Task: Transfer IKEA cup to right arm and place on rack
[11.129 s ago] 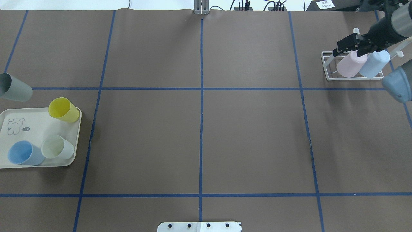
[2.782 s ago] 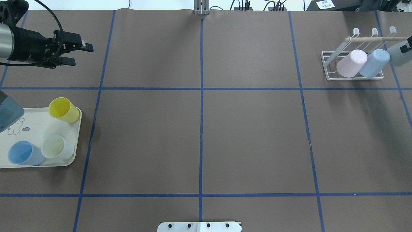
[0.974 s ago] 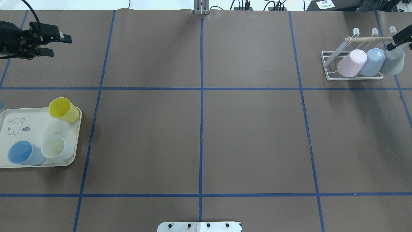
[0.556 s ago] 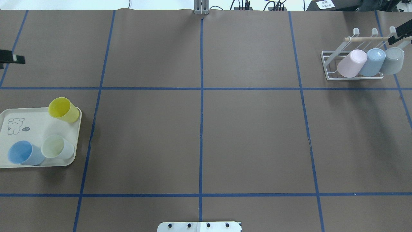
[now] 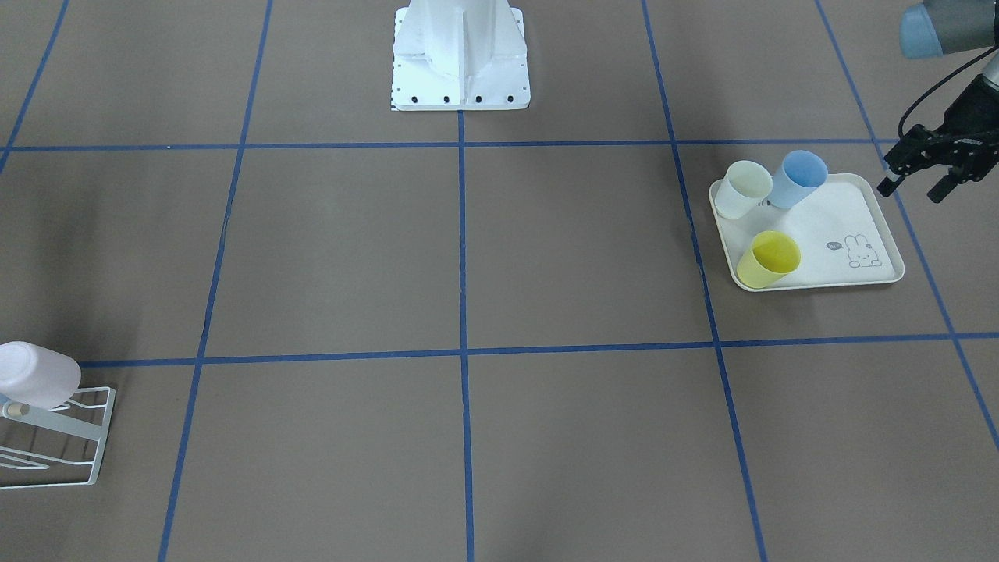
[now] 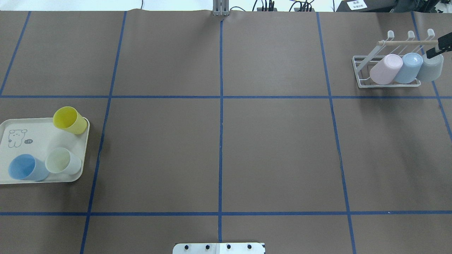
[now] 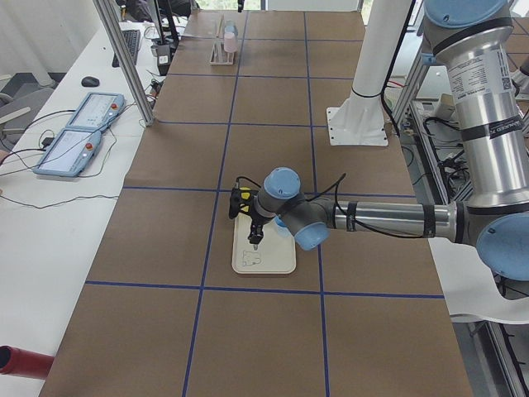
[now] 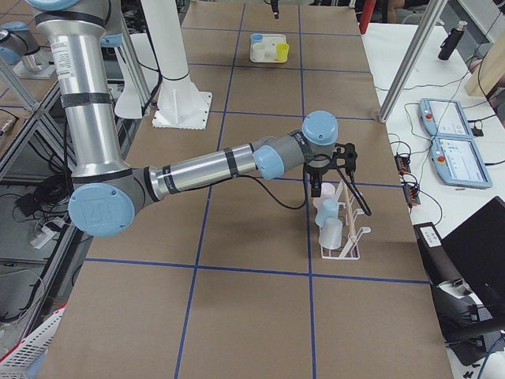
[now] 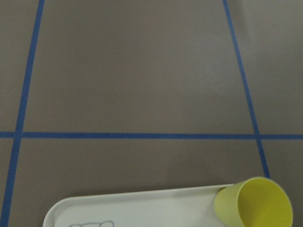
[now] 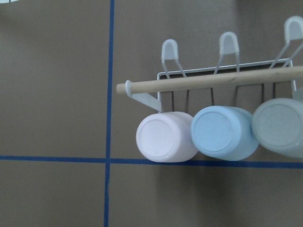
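Opposite the rack [image 10: 213, 81], the label [image 6: 29, 141] on the tray [image 6: 42, 132] is unreadable.

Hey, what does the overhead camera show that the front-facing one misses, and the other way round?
Overhead only: the light blue cup and grey cup on the rack, plus the right gripper, just its tip at the frame edge. Front-facing only: the open left gripper near the tray. Both: the yellow cup, bright blue cup and cream cup on the tray, and the pink cup on the rack.
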Action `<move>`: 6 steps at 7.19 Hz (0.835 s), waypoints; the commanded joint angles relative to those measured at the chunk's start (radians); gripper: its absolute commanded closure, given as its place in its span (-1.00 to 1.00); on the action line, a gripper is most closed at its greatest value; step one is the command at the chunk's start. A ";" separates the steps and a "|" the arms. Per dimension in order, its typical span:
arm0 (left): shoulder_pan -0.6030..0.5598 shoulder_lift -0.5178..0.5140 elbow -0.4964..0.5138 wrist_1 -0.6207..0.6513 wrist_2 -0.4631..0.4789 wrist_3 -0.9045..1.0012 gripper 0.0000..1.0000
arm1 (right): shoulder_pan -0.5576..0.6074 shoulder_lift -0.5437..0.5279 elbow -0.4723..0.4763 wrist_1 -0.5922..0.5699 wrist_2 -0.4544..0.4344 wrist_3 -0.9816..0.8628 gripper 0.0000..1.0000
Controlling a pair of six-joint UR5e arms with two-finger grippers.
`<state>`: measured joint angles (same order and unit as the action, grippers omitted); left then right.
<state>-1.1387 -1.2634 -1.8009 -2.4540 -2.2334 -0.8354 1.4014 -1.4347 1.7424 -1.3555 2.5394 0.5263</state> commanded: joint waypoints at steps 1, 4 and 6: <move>0.121 0.038 0.006 0.009 -0.009 -0.043 -1.00 | -0.053 -0.015 0.008 0.079 0.028 0.030 -0.99; 0.198 0.030 0.000 0.006 -0.008 -0.112 -0.65 | -0.071 -0.035 0.000 0.127 0.028 0.046 -0.99; 0.263 0.016 0.000 0.006 -0.002 -0.204 0.63 | -0.078 -0.036 -0.003 0.127 0.027 0.044 -0.99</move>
<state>-0.9093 -1.2386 -1.8006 -2.4479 -2.2387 -0.9842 1.3282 -1.4695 1.7415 -1.2300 2.5669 0.5707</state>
